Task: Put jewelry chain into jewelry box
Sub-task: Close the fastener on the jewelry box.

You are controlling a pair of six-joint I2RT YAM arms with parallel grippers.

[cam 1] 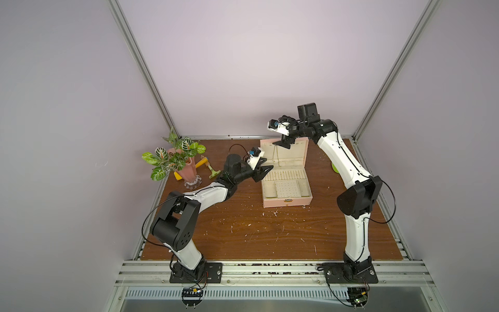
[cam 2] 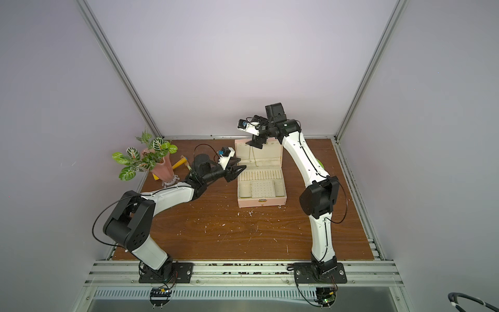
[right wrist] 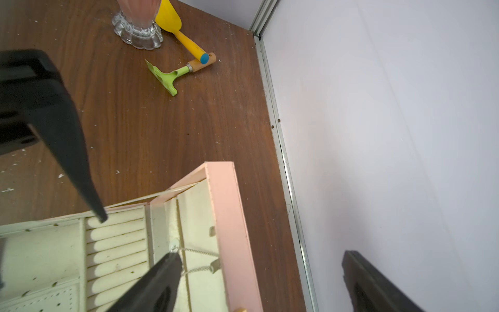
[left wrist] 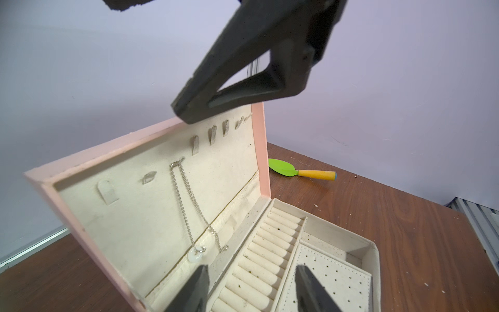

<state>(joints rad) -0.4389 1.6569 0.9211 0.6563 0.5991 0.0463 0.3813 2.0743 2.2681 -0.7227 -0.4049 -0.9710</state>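
The pink jewelry box (cam 1: pixel 286 202) (cam 2: pixel 262 202) stands open on the wooden table, its lid (left wrist: pixel 135 194) upright toward the back wall. The thin silvery jewelry chain (left wrist: pixel 189 205) (right wrist: pixel 199 252) hangs from a hook on the lid's cream lining. Its white round pendant (left wrist: pixel 196 255) rests by the hinge. My left gripper (left wrist: pixel 251 270) (cam 1: pixel 266 166) is open and empty, at the box's left side over the ring rolls. My right gripper (right wrist: pixel 262 254) (cam 1: pixel 283 144) is open wide and straddles the lid's top edge. One of its fingers (left wrist: pixel 243 81) is in front of the lining near the chain.
A leafy plant in a pink vase (cam 1: pixel 175 162) stands at the back left, with a yellow scoop (right wrist: pixel 172 21) and a green rake (right wrist: pixel 167 78) beside it. A green spade (left wrist: pixel 291 170) lies right of the box. The back wall is close behind the lid. White flecks dot the table.
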